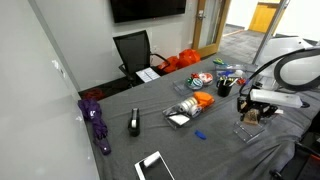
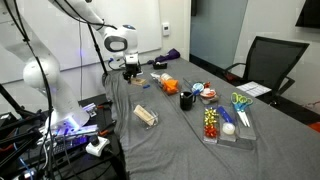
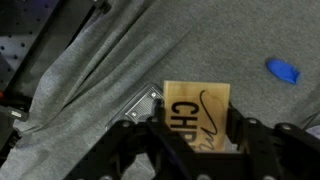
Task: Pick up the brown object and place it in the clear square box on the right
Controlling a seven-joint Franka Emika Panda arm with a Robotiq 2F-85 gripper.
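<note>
The brown object (image 3: 197, 115) is a flat tan block with black lettering, held between the two black fingers of my gripper (image 3: 196, 135), which is shut on it. In both exterior views the gripper (image 1: 252, 106) (image 2: 131, 68) holds the block (image 1: 252, 115) well above the grey tablecloth at the table's end near the robot base. The clear square box (image 1: 247, 130) sits right under it; one corner of the box shows in the wrist view (image 3: 140, 106) beside the block.
A small blue item (image 3: 283, 70) (image 1: 199, 135) lies on the cloth. An orange bundle (image 1: 203, 100) (image 2: 170, 85), a black cup (image 1: 225, 88) (image 2: 187, 100), another clear container (image 1: 182, 113) (image 2: 146, 116) and a tray of items (image 2: 228, 122) are mid-table. A purple object (image 1: 97, 120) lies at the far edge.
</note>
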